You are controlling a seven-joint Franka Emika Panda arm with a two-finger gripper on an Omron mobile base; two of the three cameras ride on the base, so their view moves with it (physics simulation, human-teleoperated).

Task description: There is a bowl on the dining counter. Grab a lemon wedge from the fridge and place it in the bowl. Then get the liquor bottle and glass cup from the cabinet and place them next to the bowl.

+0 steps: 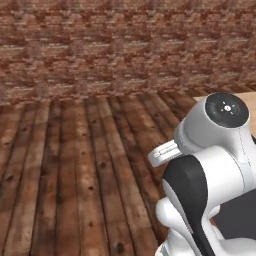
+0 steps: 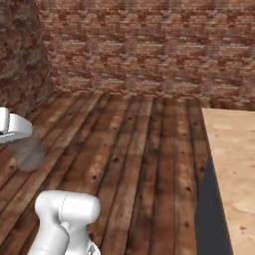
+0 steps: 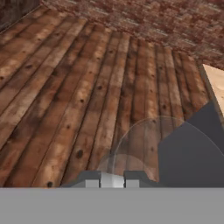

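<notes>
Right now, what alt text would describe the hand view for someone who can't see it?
A clear glass cup is held in the gripper at the bottom, above a dark wooden plank floor. A brick wall runs behind, and the pale dining counter edges in at right.

No writing, label, brand, number or sign can be read anywhere — not on the brick wall [image 1: 125,45], the plank floor [image 1: 75,175], the pale wood tabletop [image 2: 231,159] or the clear glass cup [image 3: 166,148]. The round dark cap on the arm's joint [image 1: 227,108] carries only a small pale mark, too blurred to make out as any character.
</notes>
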